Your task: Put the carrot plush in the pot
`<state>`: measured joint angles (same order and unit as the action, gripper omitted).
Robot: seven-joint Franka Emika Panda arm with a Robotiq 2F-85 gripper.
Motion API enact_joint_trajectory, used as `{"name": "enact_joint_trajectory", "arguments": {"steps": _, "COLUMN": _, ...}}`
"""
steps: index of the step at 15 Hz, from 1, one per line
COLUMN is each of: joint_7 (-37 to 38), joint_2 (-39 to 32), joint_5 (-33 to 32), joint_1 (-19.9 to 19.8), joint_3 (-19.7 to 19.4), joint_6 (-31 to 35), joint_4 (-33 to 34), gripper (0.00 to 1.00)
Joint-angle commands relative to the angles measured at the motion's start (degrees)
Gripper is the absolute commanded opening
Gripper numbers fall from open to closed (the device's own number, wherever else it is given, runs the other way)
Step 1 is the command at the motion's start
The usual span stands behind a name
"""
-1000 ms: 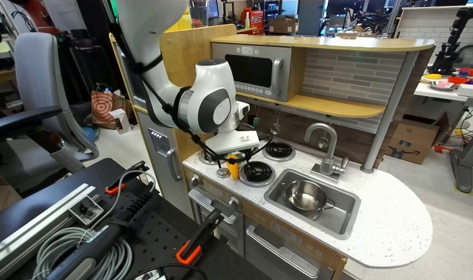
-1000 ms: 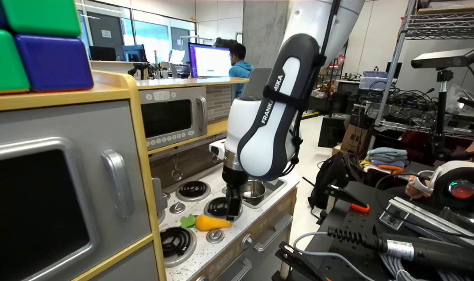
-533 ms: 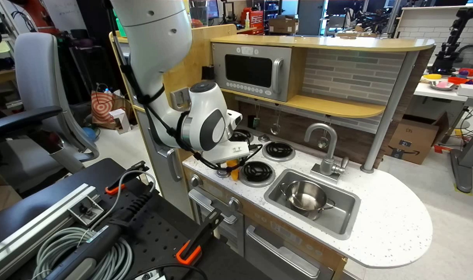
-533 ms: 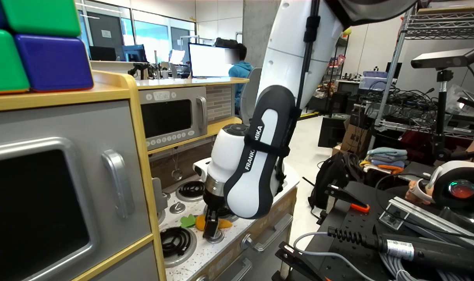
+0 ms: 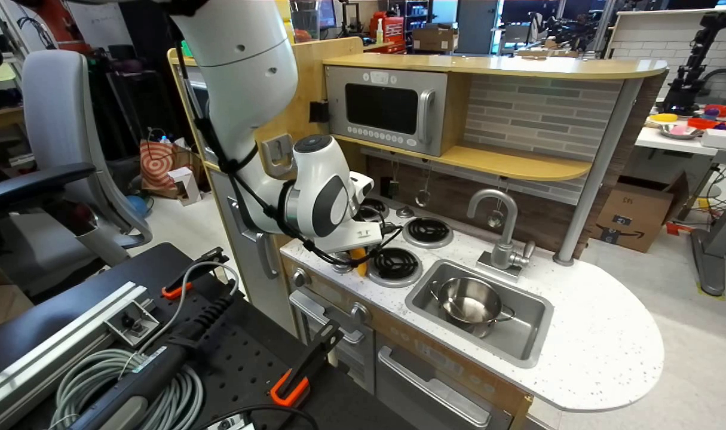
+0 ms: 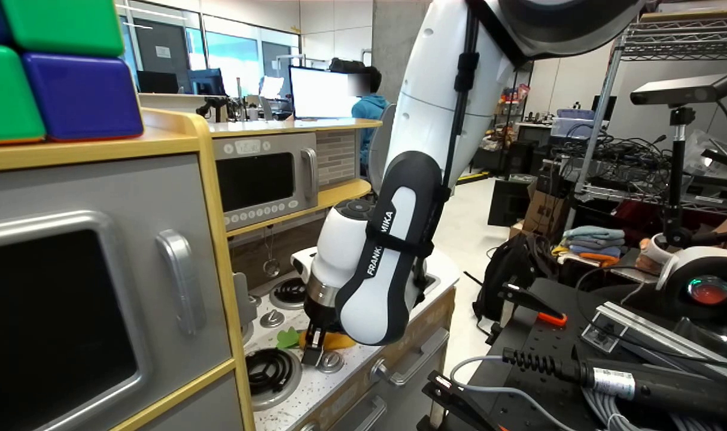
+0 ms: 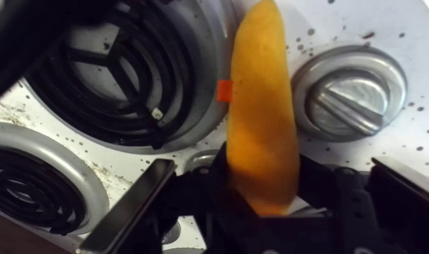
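Reaching from the top of the frame in both exterior views, with a jointed white-and-black robot arm, down to a white speckled countertop. Grasping, at lower centre of the wrist view, with a black two-fingered gripper: clenched across a small soft orange-yellow carrot plush, with dark fingertips set against both long sides. Pointing the plush's narrow tip to the top edge of the wrist view, between a round black-coiled burner at upper left and a round silver knob at upper right. Leaving a green leafy end in sight just left of the gripper, below centre, in an exterior view. Impossible to tell whether resting on the countertop or raised slightly. Showing, low and right of centre in an exterior view, a small round shiny silver metal pot, open side up inside a larger rectangular grey sink basin, well apart from the plush. Higher in that frame, showing also a curved silver faucet and a grey boxy toy microwave.
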<state>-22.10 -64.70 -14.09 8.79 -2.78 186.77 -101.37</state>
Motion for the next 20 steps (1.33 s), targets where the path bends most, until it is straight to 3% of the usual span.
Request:
{"name": "enact_joint_trajectory", "arguments": {"steps": 1, "joint_7": 0.9, "joint_2": 3.4, "joint_5": -2.8, "joint_1": -3.7, "joint_3": 2.0, "joint_6": 1.9, "joint_4": -3.2, "gripper": 0.06}}
{"name": "enact_joint_trajectory", "arguments": {"steps": 2, "joint_7": 0.8, "joint_2": 4.8, "joint_5": -3.0, "joint_1": -5.0, "joint_3": 2.5, "joint_6": 2.1, "joint_4": -4.5, "gripper": 0.01}}
{"name": "enact_joint_trajectory", "arguments": {"steps": 5, "joint_7": 1.6, "joint_2": 9.0, "joint_5": -2.6, "joint_1": -10.3, "joint_3": 3.4, "joint_6": 5.3, "joint_4": -7.6, "gripper": 0.03}}
{"name": "enact_joint_trajectory", "arguments": {"steps": 9, "joint_7": 4.4, "joint_2": 9.3, "joint_5": -0.3, "joint_1": -14.3, "joint_3": 0.8, "joint_6": 7.0, "joint_4": -3.4, "gripper": 0.00}}
{"name": "enact_joint_trajectory", "arguments": {"steps": 15, "joint_7": 10.9, "joint_2": 1.8, "joint_5": 5.3, "joint_1": -14.6, "joint_3": -4.4, "joint_6": 4.1, "joint_4": 10.5, "gripper": 0.00}}
{"name": "enact_joint_trajectory", "arguments": {"steps": 20, "joint_7": 14.9, "joint_2": -3.2, "joint_5": 9.0, "joint_1": -14.7, "joint_3": -5.0, "joint_6": -2.2, "joint_4": 16.9, "gripper": 0.00}}
